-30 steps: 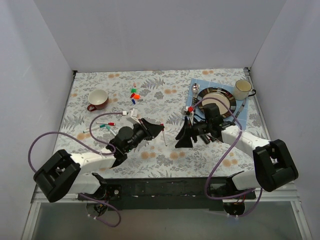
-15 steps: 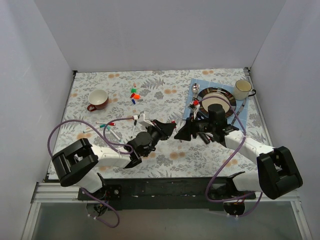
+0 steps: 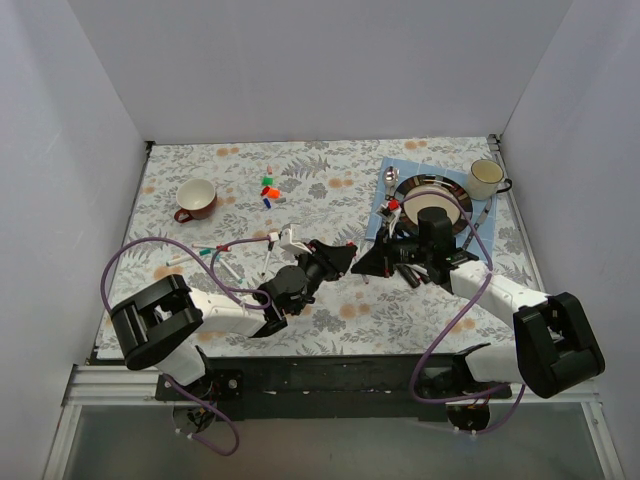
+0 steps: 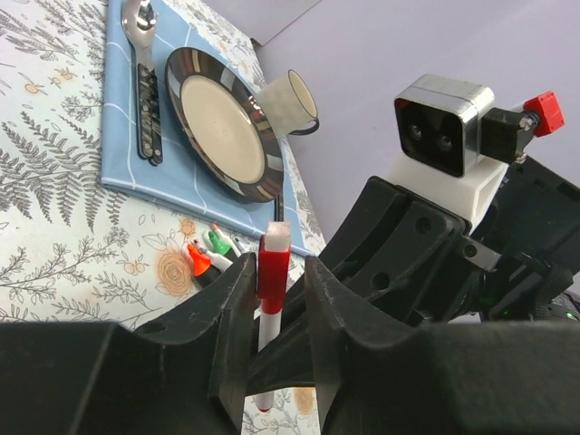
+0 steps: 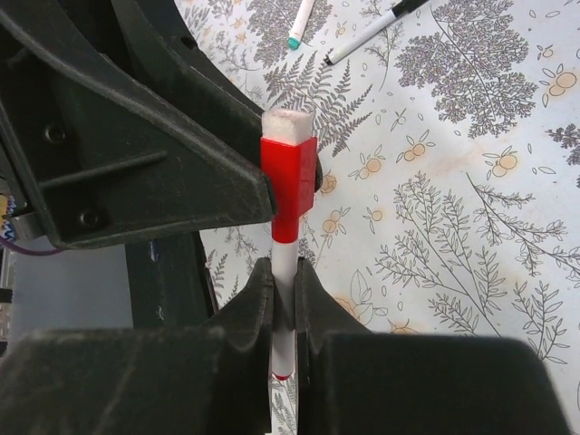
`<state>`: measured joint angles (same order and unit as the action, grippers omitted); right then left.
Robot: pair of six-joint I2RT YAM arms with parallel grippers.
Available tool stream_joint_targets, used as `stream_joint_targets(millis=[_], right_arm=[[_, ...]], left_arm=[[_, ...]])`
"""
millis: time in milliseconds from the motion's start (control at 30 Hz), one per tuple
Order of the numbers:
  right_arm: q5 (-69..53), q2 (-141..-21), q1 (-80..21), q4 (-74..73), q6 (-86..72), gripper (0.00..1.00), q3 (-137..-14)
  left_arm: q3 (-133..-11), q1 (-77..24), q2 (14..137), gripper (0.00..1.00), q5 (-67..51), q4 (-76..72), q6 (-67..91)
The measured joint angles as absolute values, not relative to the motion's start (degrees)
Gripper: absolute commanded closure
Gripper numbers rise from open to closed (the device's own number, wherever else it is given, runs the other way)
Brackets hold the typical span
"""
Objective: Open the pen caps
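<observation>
A white-barrelled pen (image 5: pixel 284 272) with a red pen cap (image 5: pixel 288 181) stands upright between my two grippers at the table's middle (image 3: pixel 352 252). My right gripper (image 5: pixel 284 281) is shut on the white barrel below the cap. My left gripper (image 4: pixel 275 281) flanks the red cap (image 4: pixel 274 267): one finger touches it and a small gap shows at the other. Loose caps in red, green, orange and blue (image 3: pixel 268 188) lie at the back. More pens lie at the left (image 3: pixel 205 252), and uncapped orange (image 4: pixel 201 258) and green (image 4: pixel 217 241) ones beside the mat.
A red mug (image 3: pixel 196 198) stands at the back left. A blue mat (image 3: pixel 385 215) at the back right carries a plate (image 3: pixel 450 185) and a spoon (image 3: pixel 390 178), with a cream mug (image 3: pixel 486 178) beyond. A teal-tipped pen (image 5: pixel 299 23) and a black pen (image 5: pixel 372 32) lie nearby.
The left gripper carried the red-capped pen right to meet the right gripper. The right jaws closed on the barrel. The left jaws loosened around the cap.
</observation>
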<state>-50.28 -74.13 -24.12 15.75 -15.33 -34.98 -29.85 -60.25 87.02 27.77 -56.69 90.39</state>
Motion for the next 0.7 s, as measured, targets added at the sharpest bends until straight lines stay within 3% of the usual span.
stream_joint_targets(millis=[300, 700], right_arm=[[-50.33, -74.39, -24.05, 12.73, -9.54, 0.99, -35.16], [-50.30, -74.39, -24.01, 10.31, -5.32, 0.99, -35.48]], left_arm=[[-29.87, -60.29, 86.70, 0.66, 26.81, -55.70, 91.13], [-32.32, -58.65, 86.56, 0.70, 23.40, -50.02, 92.53]])
